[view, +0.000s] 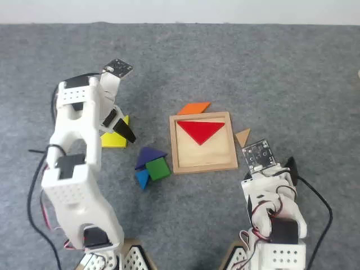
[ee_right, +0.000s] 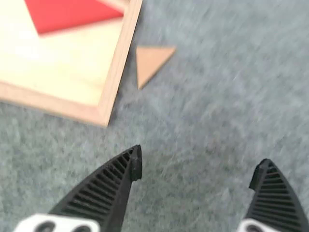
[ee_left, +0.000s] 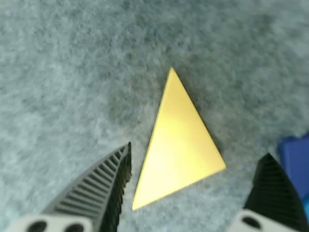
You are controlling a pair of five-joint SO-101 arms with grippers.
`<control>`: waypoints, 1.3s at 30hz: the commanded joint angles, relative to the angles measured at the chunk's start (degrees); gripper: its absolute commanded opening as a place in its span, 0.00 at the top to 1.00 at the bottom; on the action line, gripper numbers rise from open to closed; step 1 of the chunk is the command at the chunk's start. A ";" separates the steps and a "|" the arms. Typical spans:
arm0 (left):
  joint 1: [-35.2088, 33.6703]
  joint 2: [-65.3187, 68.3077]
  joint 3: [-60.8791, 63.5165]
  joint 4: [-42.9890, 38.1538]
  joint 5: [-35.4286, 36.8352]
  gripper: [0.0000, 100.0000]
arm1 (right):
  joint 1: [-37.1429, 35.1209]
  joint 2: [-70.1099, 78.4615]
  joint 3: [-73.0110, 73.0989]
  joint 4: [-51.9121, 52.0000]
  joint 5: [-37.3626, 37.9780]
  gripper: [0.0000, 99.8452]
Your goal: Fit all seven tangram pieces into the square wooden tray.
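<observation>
1. Over the yellow triangle (ee_left: pixel 178 145), the left gripper (ee_left: pixel 198 154) points down with its jaws spread wide, one on each side of the piece and clamped on nothing. I cannot tell whether the tips touch the grey tabletop (view: pixel 281 73).
2. Behind that gripper, the left arm stretches forward from its base in the high view, with the wrist bent down over the piece.
3. Near the tray's corner, the right gripper (ee_right: pixel 200 157) also has its jaws apart and holds nothing. It hangs over bare tabletop, with the small tan triangle (ee_right: pixel 152 60) farther off. The right arm is folded back close to its base.
4. Done so far: the red triangle (view: pixel 201 131) lies flat inside the square wooden tray (view: pixel 205 167), against its far side. That is one piece of seven.
5. Six pieces are left on the tabletop. The yellow triangle is well apart from the tray on the left arm's side. The orange parallelogram (view: pixel 194 108) sits just beyond the tray's far edge, and the tan triangle is just beside the tray on the right arm's side. A cluster of the dark blue triangle (view: pixel 151 156), green square (view: pixel 158 169) and small blue triangle (view: pixel 142 178) lies close together near the tray's other side.
6. The task looks to be at an early stage, and the yellow triangle seems the likely next pick.
</observation>
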 commanded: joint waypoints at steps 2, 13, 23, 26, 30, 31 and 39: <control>-0.35 5.45 -10.07 4.84 -2.81 0.61 | -0.57 1.54 -0.70 -0.57 1.05 0.64; -0.26 8.09 -13.14 12.48 -8.35 0.61 | -0.66 5.23 -1.67 -1.01 2.20 0.64; 0.00 10.37 -11.82 12.31 -7.30 0.66 | -2.15 8.04 -2.20 -2.07 2.20 0.64; 0.09 13.71 -11.74 10.64 -6.68 0.66 | -2.15 8.04 -2.29 -2.07 2.20 0.64; 0.35 14.51 -12.09 10.11 -4.84 0.66 | -2.15 8.04 -2.20 -2.07 2.20 0.64; 0.44 14.51 -12.09 10.11 -4.84 0.67 | -2.15 8.04 -2.20 -2.15 2.20 0.64; 1.67 14.51 -11.74 13.19 -4.84 0.81 | -2.07 8.04 -2.20 -2.15 2.20 0.64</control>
